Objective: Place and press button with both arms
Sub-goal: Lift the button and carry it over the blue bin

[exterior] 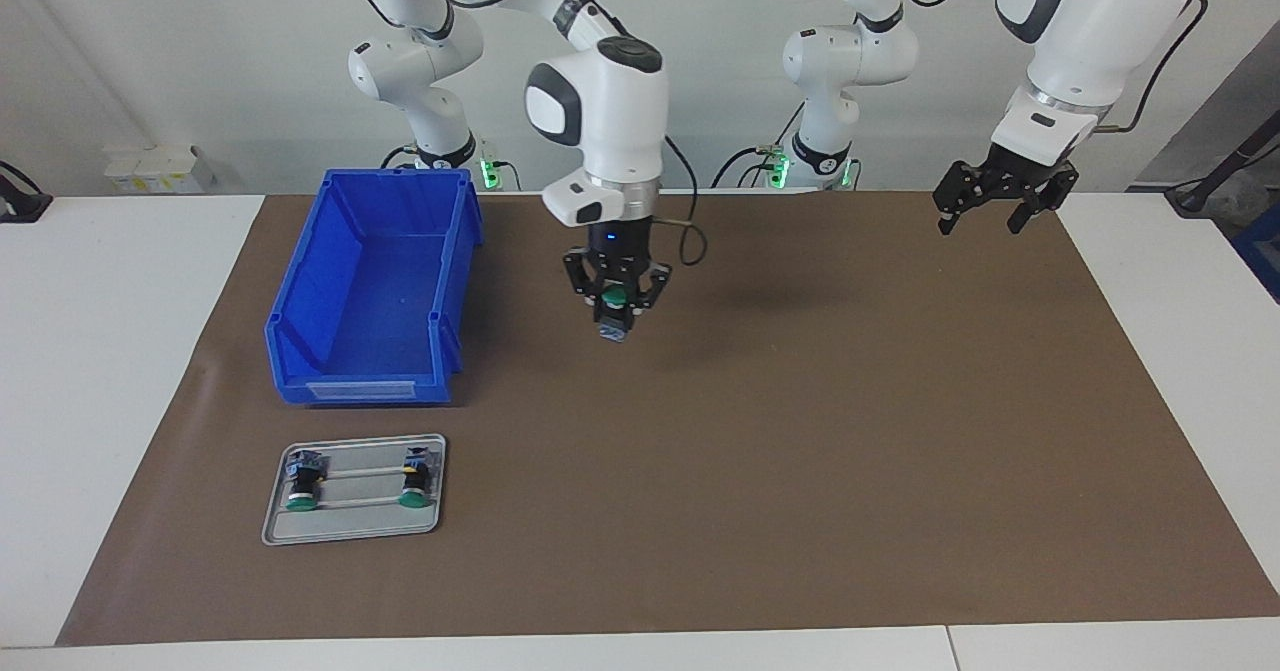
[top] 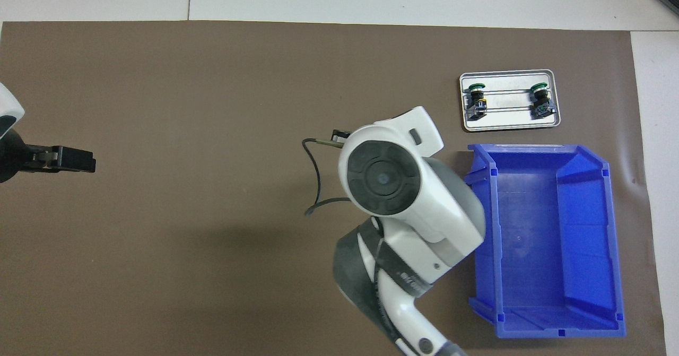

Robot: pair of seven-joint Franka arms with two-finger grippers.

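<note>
A green-capped button [exterior: 614,313] hangs above the brown mat beside the blue bin, with my right gripper [exterior: 616,303] shut on it. From overhead the right arm's wrist hides both that gripper and the button. Two more buttons [exterior: 302,483] [exterior: 414,481] lie on a small metal tray [exterior: 352,526], also seen from above as buttons [top: 476,98] [top: 540,100] on the tray [top: 509,124]. My left gripper [exterior: 985,219] hangs open and holds nothing, raised over the mat at the left arm's end, where it waits [top: 87,162].
An empty blue bin [exterior: 375,286] [top: 546,239] stands on the mat toward the right arm's end, nearer to the robots than the tray. The brown mat [exterior: 800,451] covers most of the white table.
</note>
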